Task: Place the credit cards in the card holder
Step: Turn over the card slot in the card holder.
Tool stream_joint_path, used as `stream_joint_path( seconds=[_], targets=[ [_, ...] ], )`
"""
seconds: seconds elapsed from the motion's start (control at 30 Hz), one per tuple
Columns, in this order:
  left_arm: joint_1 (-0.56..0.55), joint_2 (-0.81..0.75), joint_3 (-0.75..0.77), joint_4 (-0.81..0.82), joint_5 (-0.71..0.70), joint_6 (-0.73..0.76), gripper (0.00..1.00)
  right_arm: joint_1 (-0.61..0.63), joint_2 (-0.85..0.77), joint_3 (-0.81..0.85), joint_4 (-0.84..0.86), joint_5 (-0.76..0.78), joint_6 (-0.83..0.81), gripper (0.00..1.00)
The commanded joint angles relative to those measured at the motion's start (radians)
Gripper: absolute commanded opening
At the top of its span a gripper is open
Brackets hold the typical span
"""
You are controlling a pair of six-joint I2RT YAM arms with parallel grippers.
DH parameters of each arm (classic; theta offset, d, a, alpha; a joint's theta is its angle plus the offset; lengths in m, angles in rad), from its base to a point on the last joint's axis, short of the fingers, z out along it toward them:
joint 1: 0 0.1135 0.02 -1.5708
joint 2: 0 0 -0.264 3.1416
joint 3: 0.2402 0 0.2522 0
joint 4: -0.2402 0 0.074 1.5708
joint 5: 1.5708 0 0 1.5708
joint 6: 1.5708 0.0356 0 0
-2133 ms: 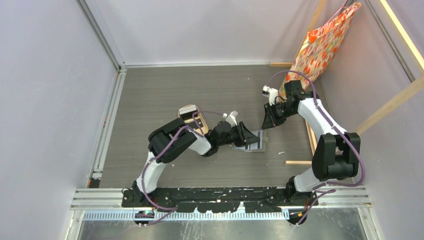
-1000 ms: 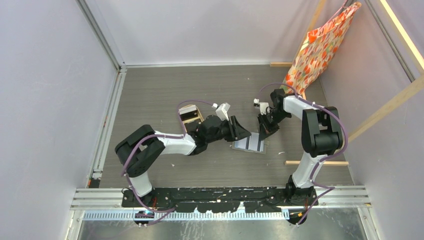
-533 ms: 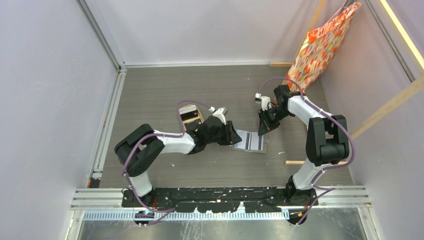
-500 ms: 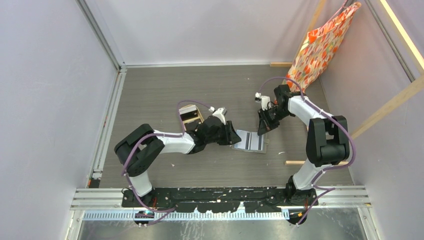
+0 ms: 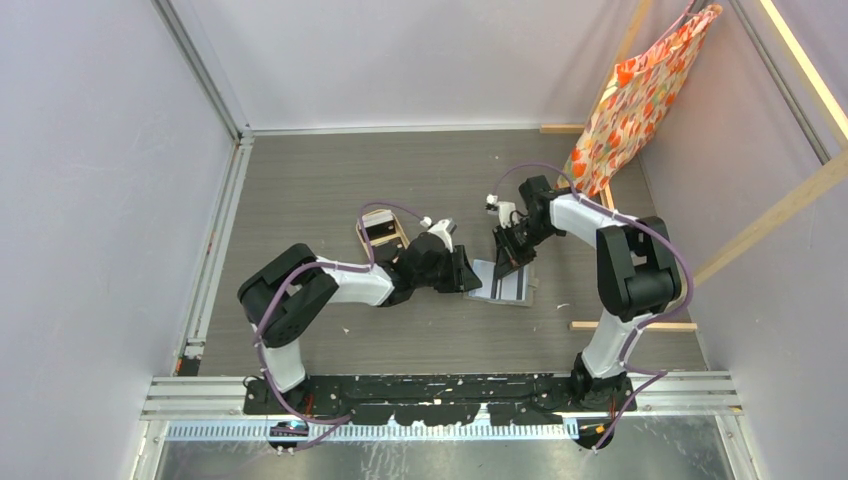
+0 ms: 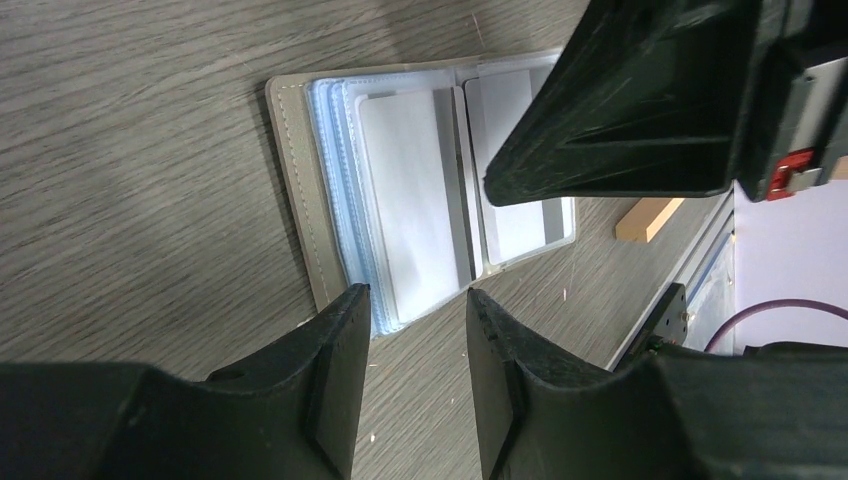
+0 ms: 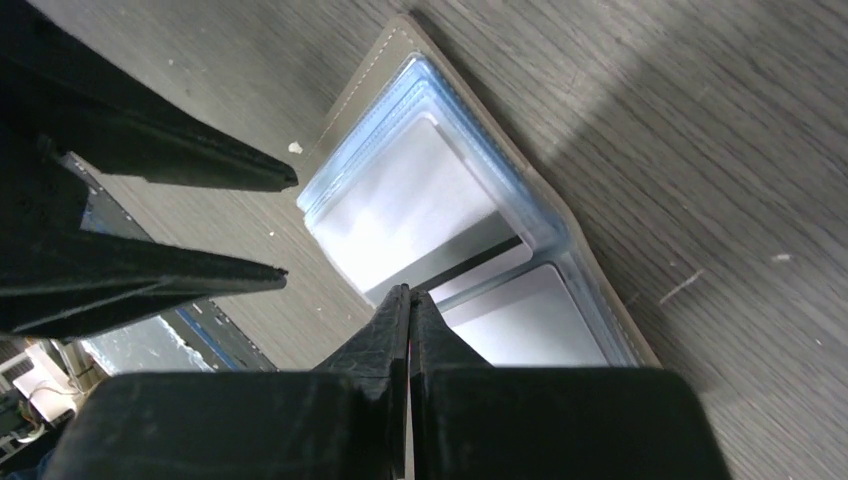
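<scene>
Now right jaws shut, empty, tip over white card (image 7: 400, 210) in wallet (image 7: 360, 85); left jaws half-open, holding nothing. Risk of shoving wallet across table, jamming card crooked at sleeve mouth.

Table (image 5: 300, 180): grey wood-grain top, filling mid-frame in the top view. Card holder (image 5: 515, 290) lies open and flat on it, just right of centre. Tan tray (image 5: 372, 238) sits left of centre, apart from the holder. Wooden strip (image 5: 596, 325) lies at the right edge. A few pale specks are scattered nearby.
</scene>
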Motion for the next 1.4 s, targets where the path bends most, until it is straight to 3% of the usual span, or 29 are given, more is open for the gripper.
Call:
stream_joint_path(
  seconds=[0.0,0.6,0.97,1.37],
  targets=[
    [0.006,0.005,0.030,0.045,0.020,-0.007,0.42,0.014,0.025,0.011,0.044,0.083,0.050,0.04],
    [0.006,0.063,0.060,0.075,0.062,-0.046,0.40,0.014,0.112,0.020,0.027,0.178,0.039,0.03],
    [0.005,-0.075,0.025,-0.018,-0.024,0.007,0.40,0.014,0.113,0.023,0.025,0.179,0.038,0.03],
    [0.004,0.003,0.066,0.004,0.027,-0.017,0.39,0.015,0.119,0.028,0.020,0.177,0.035,0.03]
  ],
)
